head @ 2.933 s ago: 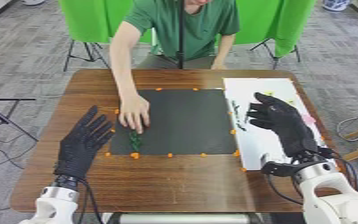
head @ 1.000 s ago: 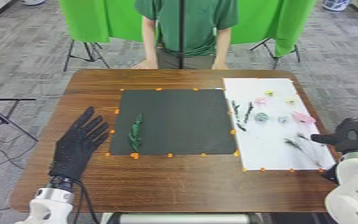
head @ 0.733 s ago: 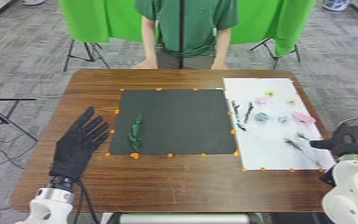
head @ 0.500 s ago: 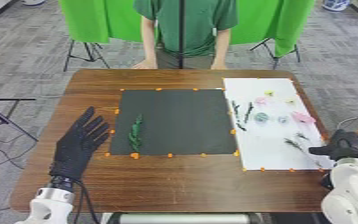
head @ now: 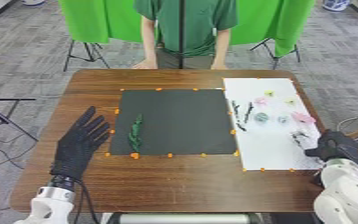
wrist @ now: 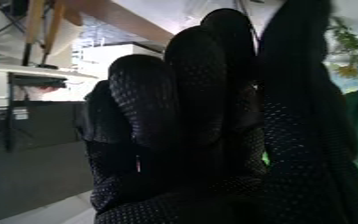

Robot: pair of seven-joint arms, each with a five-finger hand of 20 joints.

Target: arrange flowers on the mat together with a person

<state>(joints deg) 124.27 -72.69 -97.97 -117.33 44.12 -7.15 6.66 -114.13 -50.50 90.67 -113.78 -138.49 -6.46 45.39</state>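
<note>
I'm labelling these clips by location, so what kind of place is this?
Probably a lab or office room set up for robot trials: grey carpet, a green cloth backdrop and black tripod stands around the wooden table.

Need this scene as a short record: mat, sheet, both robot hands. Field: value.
mat: dark mat on the brown table
on mat: one green sprig, lengthwise near the left edge
sheet: white sheet, right of the mat
on sheet: large pink flower, small pink flower, two yellow flowers, two pale round blooms, dark twigs
left hand: left hand, left of the mat, fingers straight
right hand: right hand, at the sheet's right edge, near half; grip unclear
</note>
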